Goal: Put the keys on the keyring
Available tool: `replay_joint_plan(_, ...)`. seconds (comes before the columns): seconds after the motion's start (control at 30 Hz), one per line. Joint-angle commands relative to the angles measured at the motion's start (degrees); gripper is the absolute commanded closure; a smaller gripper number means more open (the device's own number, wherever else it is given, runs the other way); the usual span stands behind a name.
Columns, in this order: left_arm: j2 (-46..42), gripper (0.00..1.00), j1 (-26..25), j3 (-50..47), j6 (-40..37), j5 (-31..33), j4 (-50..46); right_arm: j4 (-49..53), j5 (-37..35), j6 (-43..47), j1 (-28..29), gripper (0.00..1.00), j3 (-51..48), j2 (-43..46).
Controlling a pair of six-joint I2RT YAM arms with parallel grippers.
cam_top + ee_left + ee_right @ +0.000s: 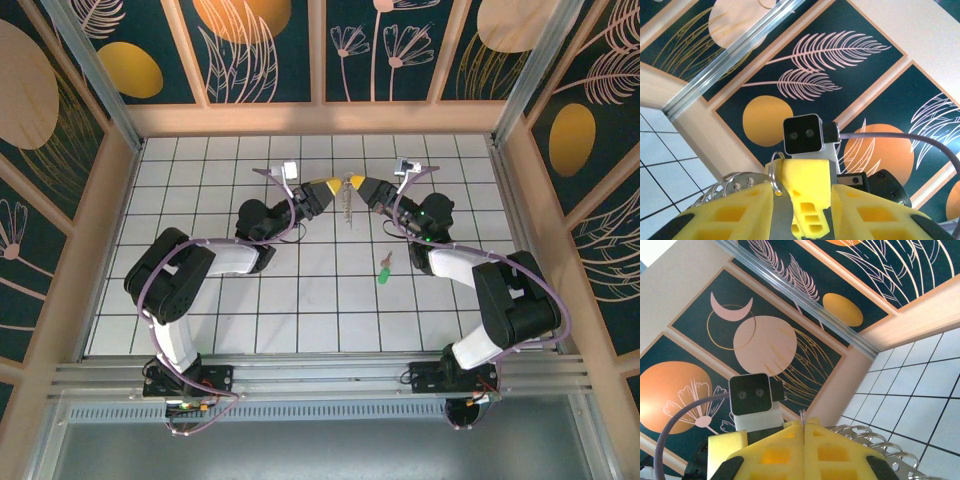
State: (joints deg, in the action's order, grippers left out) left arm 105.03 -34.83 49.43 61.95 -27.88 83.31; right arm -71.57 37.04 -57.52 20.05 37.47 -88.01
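Both grippers meet above the far middle of the table. My right gripper (366, 188) (803, 432) is shut on the keyring (802, 415), a thin wire loop standing out of its closed yellow fingers. Several silver loops (879, 441) (347, 207) hang from the ring in a row. In the left wrist view the keyring (771, 170) passes through the hole of a flat grey metal strip. That strip lies between the parted fingers of my left gripper (802, 199) (326, 190), which is open, with the right gripper's tip just ahead. The green-headed key (384, 270) lies alone on the tiles.
The white tiled table (250, 300) is walled by patterned panels (270, 50) on three sides. The green key lies close to the right arm's forearm (450, 262). Purple cables (285, 215) loop along both arms.
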Motion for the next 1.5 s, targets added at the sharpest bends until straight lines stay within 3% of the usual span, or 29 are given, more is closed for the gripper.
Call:
replay_joint_plan(0.0, -0.9, 0.63, 0.1, 0.7, -1.6, 0.4, 0.4, -2.1, -0.5, 0.7, 0.5, 1.00, 0.8, 2.2)
replay_joint_plan(0.47, 2.2, 0.63, -0.1, 4.4, 0.9, -3.6, 1.0, -2.3, 0.2, 0.9, 1.8, 1.00, 2.0, 1.3)
replay_joint_plan(0.9, 2.3, 0.71, -0.1, 2.3, 1.6, -3.9, 3.2, -1.7, -0.9, 1.2, 1.7, 1.00, 2.0, 0.8)
replay_joint_plan(1.23, 2.7, 0.84, 0.0, 2.2, 1.7, -4.2, 3.8, -1.6, -1.0, 1.1, 1.7, 1.00, 1.9, 0.6)
replay_joint_plan(1.47, 3.3, 0.82, -0.1, 2.6, 1.9, -4.5, 3.9, -1.8, -0.4, 0.9, 1.7, 1.00, 2.3, 0.3)
